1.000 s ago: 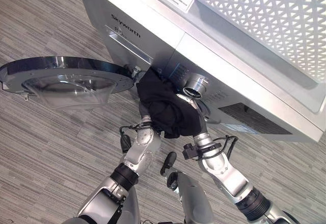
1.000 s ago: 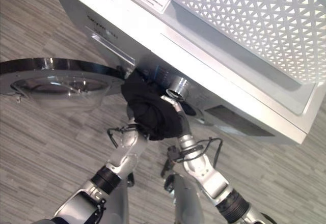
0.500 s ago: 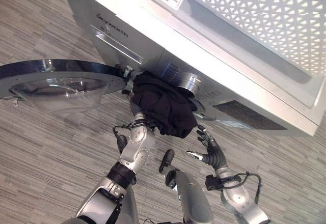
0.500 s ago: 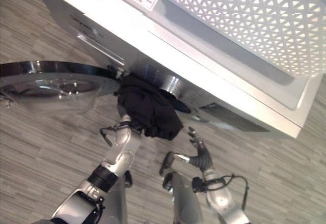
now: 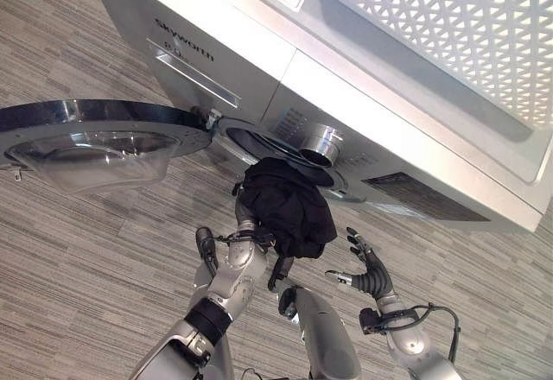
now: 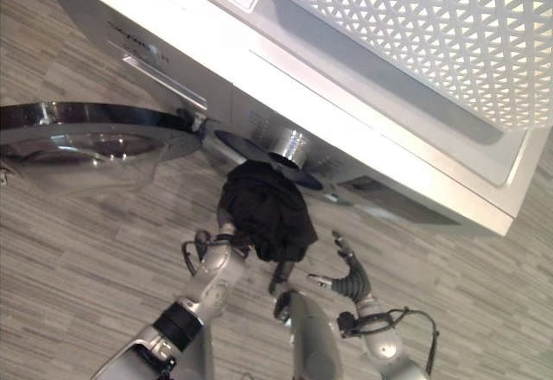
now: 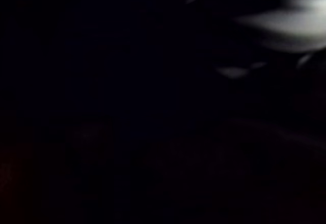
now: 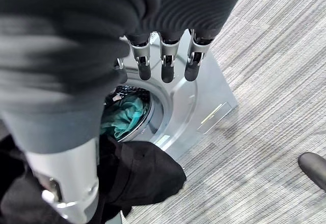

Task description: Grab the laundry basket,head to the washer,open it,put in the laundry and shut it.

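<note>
I see the washer [image 5: 259, 69] standing on the wood-patterned floor [image 5: 78, 259], its round door [image 5: 95, 134] swung fully open to the left side. A white perforated laundry basket [image 5: 449, 26] sits on top of the washer, toward its right end; I cannot see what is inside it.

My left robot hand [image 5: 246, 224] is raised just in front of the drum opening [image 5: 259, 142], under a bundle of black clothing [image 5: 288, 205]. The cloth drapes over that robot hand and hides the fingers, so I cannot tell whether they are curled on it or not. The left wrist view is almost wholly dark.

My right robot hand [image 5: 367, 268] is to the right of the bundle, apart from it, with fingers [image 8: 163, 66] spread and relaxed, holding nothing.

In the right wrist view I look into the drum [image 8: 130, 112]: a teal garment [image 8: 122, 119] already lies inside it. The black clothing [image 8: 142, 175] hangs just outside the opening, below the rim, not yet in the drum.
</note>
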`<state>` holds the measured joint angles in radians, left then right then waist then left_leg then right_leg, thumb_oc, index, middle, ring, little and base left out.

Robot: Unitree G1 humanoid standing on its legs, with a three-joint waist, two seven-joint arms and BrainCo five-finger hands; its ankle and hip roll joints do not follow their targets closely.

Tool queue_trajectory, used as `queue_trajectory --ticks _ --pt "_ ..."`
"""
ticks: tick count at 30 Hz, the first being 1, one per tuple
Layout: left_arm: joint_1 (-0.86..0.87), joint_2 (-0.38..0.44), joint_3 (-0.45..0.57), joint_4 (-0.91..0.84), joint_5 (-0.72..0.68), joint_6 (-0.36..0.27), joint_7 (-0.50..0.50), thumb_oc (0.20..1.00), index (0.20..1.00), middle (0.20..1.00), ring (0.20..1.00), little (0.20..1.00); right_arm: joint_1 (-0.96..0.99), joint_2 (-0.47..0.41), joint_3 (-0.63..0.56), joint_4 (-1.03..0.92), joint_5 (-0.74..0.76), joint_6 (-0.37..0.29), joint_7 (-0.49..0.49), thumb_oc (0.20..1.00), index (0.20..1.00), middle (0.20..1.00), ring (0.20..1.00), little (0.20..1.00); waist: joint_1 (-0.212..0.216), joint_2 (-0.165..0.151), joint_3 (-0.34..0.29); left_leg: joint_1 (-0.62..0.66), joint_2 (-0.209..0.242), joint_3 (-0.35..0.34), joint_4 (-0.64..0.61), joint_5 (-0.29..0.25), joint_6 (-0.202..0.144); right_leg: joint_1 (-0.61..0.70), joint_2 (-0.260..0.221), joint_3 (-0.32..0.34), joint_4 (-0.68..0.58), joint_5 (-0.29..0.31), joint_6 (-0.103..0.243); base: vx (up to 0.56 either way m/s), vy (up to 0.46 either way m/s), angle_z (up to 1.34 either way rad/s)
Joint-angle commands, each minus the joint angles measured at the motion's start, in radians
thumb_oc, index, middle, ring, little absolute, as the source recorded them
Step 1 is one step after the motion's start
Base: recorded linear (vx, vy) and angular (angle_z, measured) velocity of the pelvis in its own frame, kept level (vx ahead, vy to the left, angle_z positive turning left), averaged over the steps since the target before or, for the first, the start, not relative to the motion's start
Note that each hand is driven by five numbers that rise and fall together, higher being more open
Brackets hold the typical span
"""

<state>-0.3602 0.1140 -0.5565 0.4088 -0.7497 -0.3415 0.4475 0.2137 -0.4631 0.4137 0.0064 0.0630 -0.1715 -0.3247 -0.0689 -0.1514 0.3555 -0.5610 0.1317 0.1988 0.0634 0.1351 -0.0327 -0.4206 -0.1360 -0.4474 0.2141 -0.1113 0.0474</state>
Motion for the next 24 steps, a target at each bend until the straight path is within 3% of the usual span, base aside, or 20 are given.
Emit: queue_trajectory --ticks 1,11,24 --pt "-0.030 -0.077 -0.060 0.006 -0.034 -0.012 -0.063 0.200 0.200 0.200 0.200 0.200 0.004 0.002 -0.032 -0.036 0.003 -0.005 -0.028 1.000 1.000 1.000 1.000 1.000 -0.004 0.015 0.011 -0.003 -0.091 0.102 -0.079 -0.025 0.040 0.057 0.096 -0.037 0.082 -0.112 -0.032 0.00 0.000 0.00" --pt "-0.019 -0.096 -0.057 0.055 -0.072 -0.012 -0.059 0.200 0.200 0.200 0.200 0.200 0.002 0.047 -0.044 -0.014 0.124 -0.030 -0.048 1.000 1.000 1.000 1.000 1.000 -0.013 0.008 0.017 -0.030 -0.095 0.100 -0.096 -0.025 0.044 0.017 0.101 -0.033 0.071 -0.095 -0.023 0.00 0.000 0.00" --pt "-0.161 -0.123 0.070 0.134 -0.139 -0.036 -0.014 0.200 0.200 0.200 0.200 0.200 -0.057 0.178 -0.167 0.141 0.656 -0.148 -0.045 1.000 1.000 1.000 1.000 1.000 -0.038 -0.020 -0.008 -0.075 -0.099 0.099 -0.132 -0.031 0.050 -0.044 0.108 -0.021 0.050 -0.058 -0.001 0.02 0.005 -0.02"
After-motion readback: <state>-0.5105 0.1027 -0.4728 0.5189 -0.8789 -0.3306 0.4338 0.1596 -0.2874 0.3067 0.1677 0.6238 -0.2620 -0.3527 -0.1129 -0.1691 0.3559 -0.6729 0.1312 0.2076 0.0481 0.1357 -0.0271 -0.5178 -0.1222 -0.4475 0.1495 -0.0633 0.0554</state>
